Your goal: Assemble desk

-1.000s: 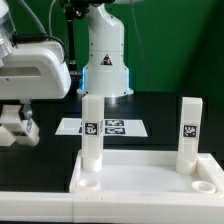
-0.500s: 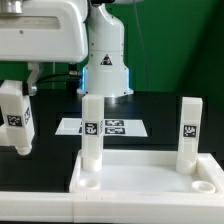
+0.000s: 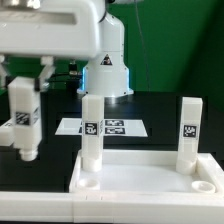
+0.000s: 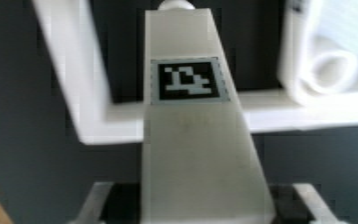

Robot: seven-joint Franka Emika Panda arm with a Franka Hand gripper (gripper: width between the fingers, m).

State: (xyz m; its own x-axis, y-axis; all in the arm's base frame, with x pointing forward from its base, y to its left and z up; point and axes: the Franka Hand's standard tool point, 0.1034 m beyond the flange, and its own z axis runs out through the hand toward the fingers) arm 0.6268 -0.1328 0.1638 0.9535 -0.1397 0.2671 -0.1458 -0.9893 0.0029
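The white rimmed tabletop (image 3: 150,170) lies upside down at the front, with two tagged legs standing in its far corners, one on the exterior view's left (image 3: 91,128) and one on the right (image 3: 187,130). Its near corner sockets (image 3: 88,184) are open. My gripper (image 3: 24,88) hangs at the exterior view's left, shut on a third white tagged leg (image 3: 25,120), held upright above the table beside the tabletop. In the wrist view the leg (image 4: 197,120) runs out from between my fingers (image 4: 108,200), with the tabletop rim (image 4: 87,110) and a socket (image 4: 336,70) beyond it.
The marker board (image 3: 112,127) lies flat behind the tabletop. The arm's white base (image 3: 105,65) stands at the back centre. A white edge runs along the table front (image 3: 40,205).
My gripper has swung in from the exterior view's left and turned the leg upright. It now holds the leg nearer the tabletop's left side.
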